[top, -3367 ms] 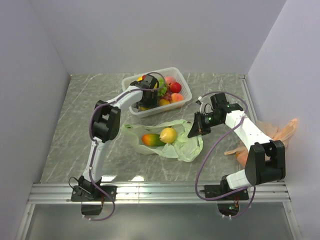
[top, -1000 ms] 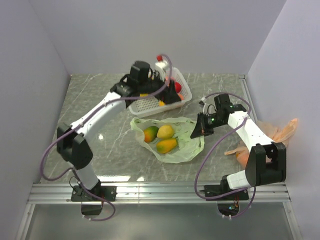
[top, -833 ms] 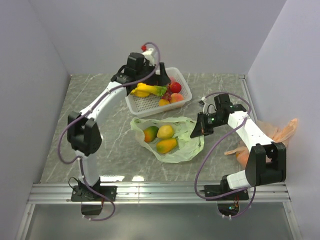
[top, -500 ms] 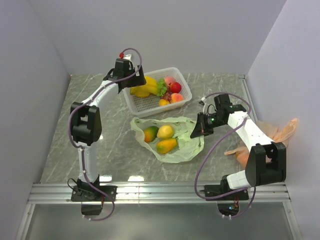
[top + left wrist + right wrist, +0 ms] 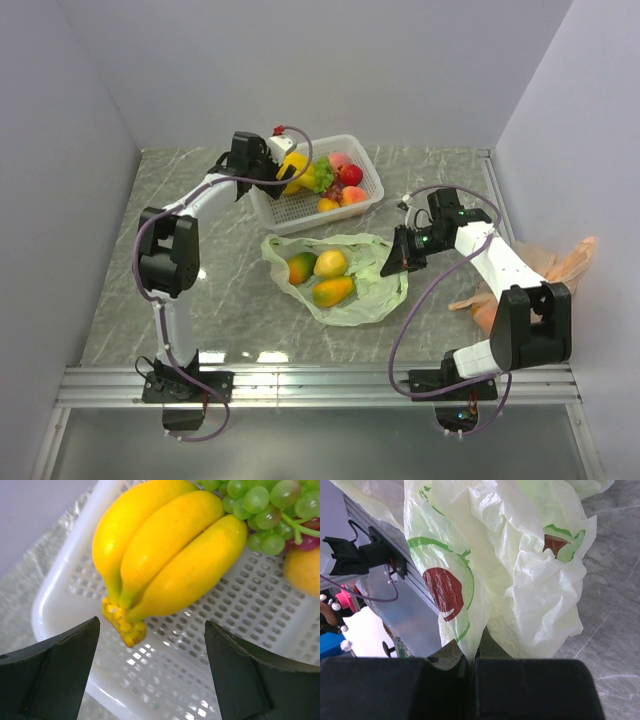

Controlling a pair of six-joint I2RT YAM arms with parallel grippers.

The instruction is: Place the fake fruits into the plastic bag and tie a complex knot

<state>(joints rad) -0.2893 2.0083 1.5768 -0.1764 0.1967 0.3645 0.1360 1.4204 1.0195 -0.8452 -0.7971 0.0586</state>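
The pale green plastic bag [image 5: 372, 283] lies open on the table with two mangoes [image 5: 331, 291] and a lemon [image 5: 331, 262] inside. My right gripper [image 5: 397, 262] is shut on the bag's right edge [image 5: 470, 605] and holds it up. The yellow banana bunch [image 5: 165, 555] lies in the white basket [image 5: 240, 645] beside green grapes [image 5: 260, 510]. My left gripper [image 5: 281, 165] is open over the basket's left end, its jaws either side of the banana's stem end without touching it. An apple [image 5: 351, 174] and peaches [image 5: 354, 195] sit in the basket too.
A peach-orange translucent bag [image 5: 555, 268] lies at the right wall beside the right arm. The white basket [image 5: 368, 196] stands at the back centre. Grey walls close in the left, back and right sides.
My left arm swung left across the basket and now points its gripper at the banana bunch. A second mango lies in the bag since the oldest frame. The right gripper has stayed put.
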